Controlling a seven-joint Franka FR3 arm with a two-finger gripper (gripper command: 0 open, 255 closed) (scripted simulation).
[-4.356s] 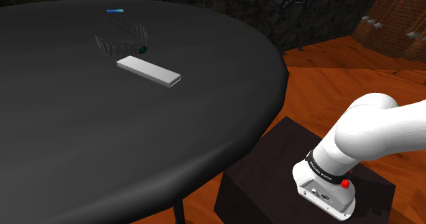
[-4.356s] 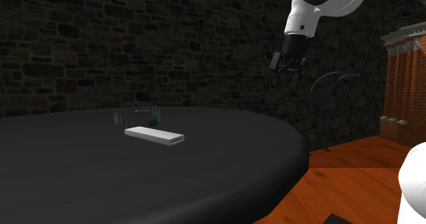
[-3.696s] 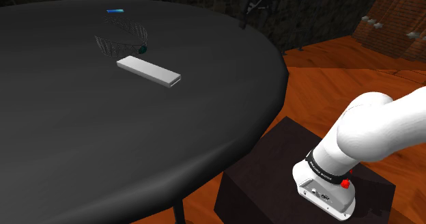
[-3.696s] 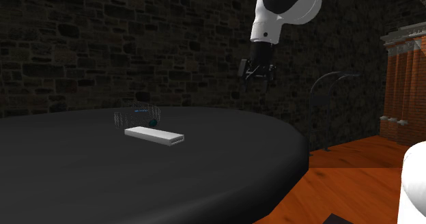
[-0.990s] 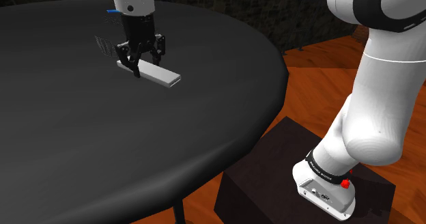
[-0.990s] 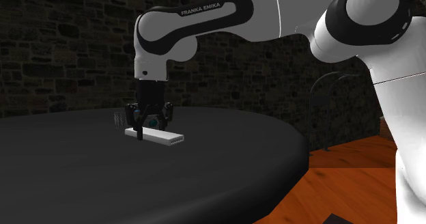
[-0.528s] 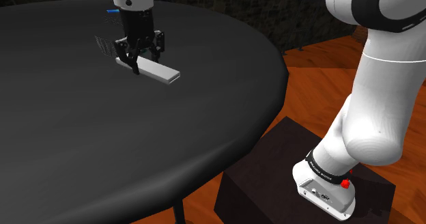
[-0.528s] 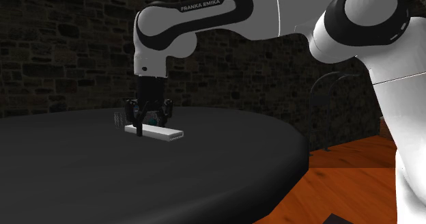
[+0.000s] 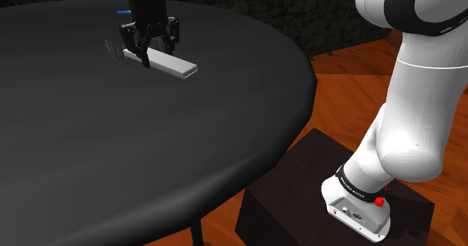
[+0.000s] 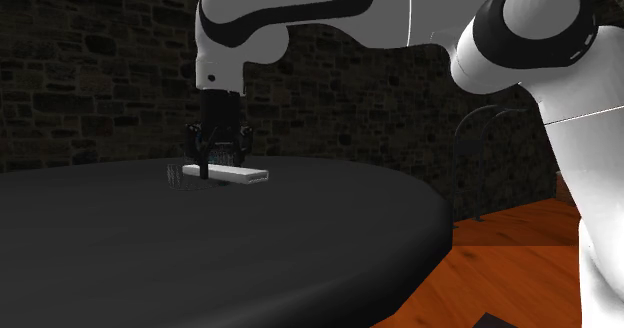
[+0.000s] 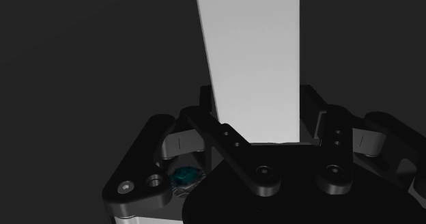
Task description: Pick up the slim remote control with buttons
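Since half a second ago the remote [image 9: 172,65] has risen, apparently clear of the tabletop [image 9: 150,162], clasped in the gripper [image 9: 149,53], upper left.

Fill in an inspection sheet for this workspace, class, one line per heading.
Surface: round black table.
Job's things: plain white slim remote, no buttons visible, clasped near one end.
Clutter: wire-mesh object behind the remote; small blue item farther back.
Jaws: shut on the remote.
Cables: nothing seen.
Surroundings: dark stone wall, orange wooden floor, dark box stand.
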